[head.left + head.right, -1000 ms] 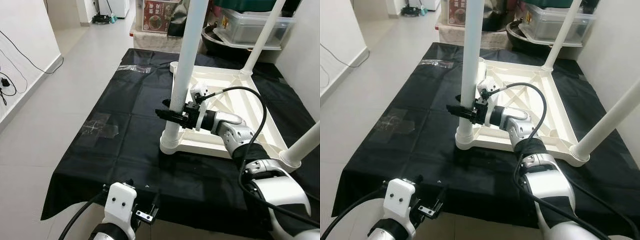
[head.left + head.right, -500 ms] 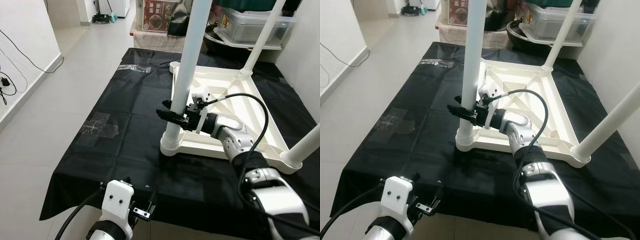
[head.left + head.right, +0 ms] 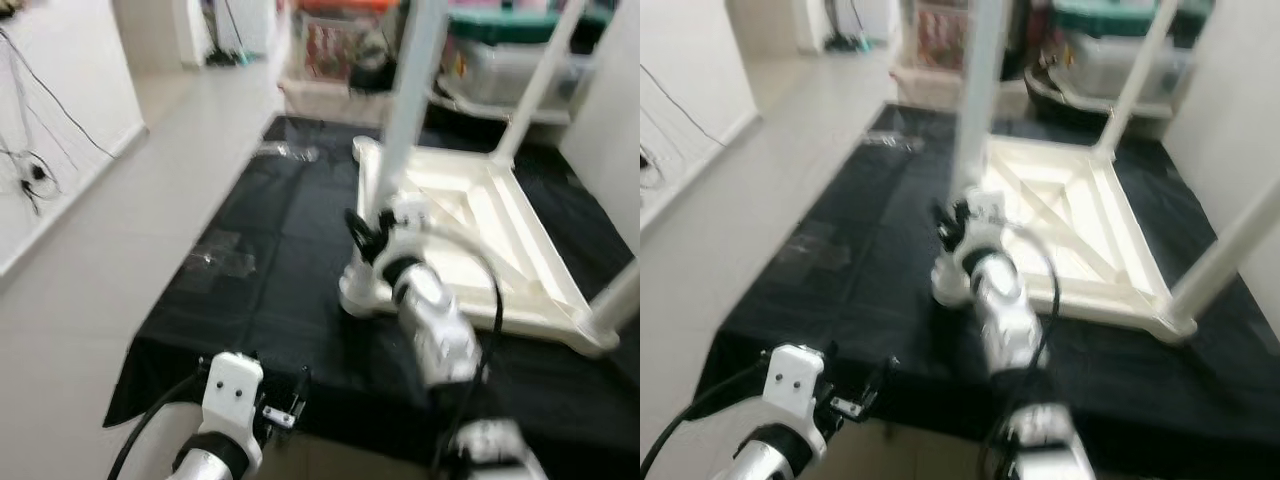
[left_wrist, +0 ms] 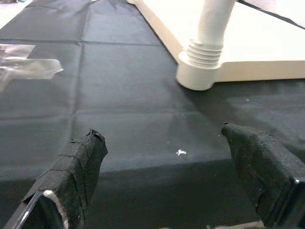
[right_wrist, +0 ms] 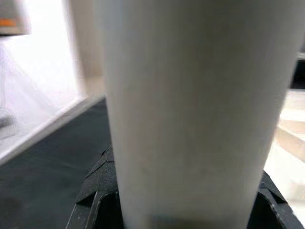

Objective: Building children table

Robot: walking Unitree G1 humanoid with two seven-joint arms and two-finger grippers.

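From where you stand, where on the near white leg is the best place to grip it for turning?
Low on the smooth round shaft of the near leg, above the ribbed collar, coming in level from the robot's side. The leg stands upright from the upturned tabletop, so fingers either side would probably hold squarely. The right gripper already sits there, fingers flanking the tube.

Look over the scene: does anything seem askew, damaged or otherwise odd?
Nothing stands out. The white table lies upside down on the black sheet, as assembly needs. The right gripper clasps the near leg, which stands upright in its threaded corner socket.
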